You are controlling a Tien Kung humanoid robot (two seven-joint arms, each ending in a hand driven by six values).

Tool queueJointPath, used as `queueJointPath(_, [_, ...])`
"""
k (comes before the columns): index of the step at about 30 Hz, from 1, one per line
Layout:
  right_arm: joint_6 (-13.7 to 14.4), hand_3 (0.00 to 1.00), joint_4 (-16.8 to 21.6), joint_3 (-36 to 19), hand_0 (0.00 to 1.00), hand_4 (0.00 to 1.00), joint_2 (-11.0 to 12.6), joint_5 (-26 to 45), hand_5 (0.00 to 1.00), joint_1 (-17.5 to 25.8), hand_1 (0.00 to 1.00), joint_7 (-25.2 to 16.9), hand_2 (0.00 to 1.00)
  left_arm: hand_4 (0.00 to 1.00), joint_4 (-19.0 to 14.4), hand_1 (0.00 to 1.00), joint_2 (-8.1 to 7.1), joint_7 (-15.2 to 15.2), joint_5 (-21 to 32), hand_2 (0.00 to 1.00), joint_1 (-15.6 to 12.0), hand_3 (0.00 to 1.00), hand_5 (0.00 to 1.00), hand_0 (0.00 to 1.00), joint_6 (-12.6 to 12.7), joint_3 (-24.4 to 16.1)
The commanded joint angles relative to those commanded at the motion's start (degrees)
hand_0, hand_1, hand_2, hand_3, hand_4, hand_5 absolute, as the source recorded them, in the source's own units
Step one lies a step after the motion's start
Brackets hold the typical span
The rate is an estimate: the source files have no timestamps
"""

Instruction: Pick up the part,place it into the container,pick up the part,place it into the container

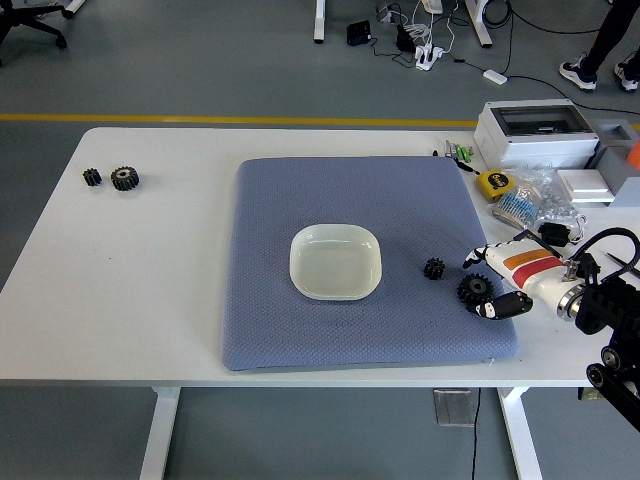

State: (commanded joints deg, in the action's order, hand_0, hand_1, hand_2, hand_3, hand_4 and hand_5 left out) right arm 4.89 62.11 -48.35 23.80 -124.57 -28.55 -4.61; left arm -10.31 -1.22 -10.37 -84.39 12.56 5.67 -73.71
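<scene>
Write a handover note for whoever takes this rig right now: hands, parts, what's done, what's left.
Right hand: open around the larger black gear on the blue mat, not yet grasping it.
Left hand: out of view.
Smaller black gear lies just left of it on the mat.
White square dish at mat centre is empty.
Done: nothing placed.
Left: both gears into the dish.

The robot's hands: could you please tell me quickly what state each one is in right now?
Left hand: not in view.
Right hand: fingers open around the larger black gear on the blue mat; not grasping it.
</scene>
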Motion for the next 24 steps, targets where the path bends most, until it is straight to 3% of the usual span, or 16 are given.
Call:
queueJointPath(15, [0.3,0.710,-1.2,0.9,0.548,0.907,-0.2,0.6,0.335,-0.2,0.653,0.2,0.724,0.582,0.0,0.655,-0.06,0.0,0.1,0.625,0.2,0.559,0.531,0.669,0.0,0.1])
queueJointPath(16, [0.4,0.637,-1.3,1.0,0.517,0.898,-0.3,0.7,0.339,-0.2,0.630,0.1,0.698,0.582,0.0,0.654,-0.05,0.0,0.2,0.625,0.2,0.559,0.531,0.670,0.0,0.2])
queueJointPath(21, [1.6,0.637,-1.7,1.3,0.517,0.898,-0.5,1.8,0.339,-0.1,0.630,-0.1,0.698,0.582,0.0,0.654,-0.06,0.0,0.4,0.625,0.2,0.559,0.531,0.670,-0.1,0.3])
queueJointPath(22, [1.9,0.553,-1.7,1.4,0.348,0.833,-0.6,2.0,0.345,-0.1,0.506,-0.2,0.612,0.582,0.0,0.654,-0.07,0.0,0.4,0.625,0.2,0.559,0.531,0.670,-0.1,0.4])
queueJointPath(24, [2.4,0.553,-1.9,1.5,0.348,0.833,-0.7,2.2,0.345,-0.2,0.506,-0.1,0.612,0.582,0.0,0.654,-0.09,0.0,0.5,0.625,0.2,0.559,0.531,0.670,-0.1,0.5])
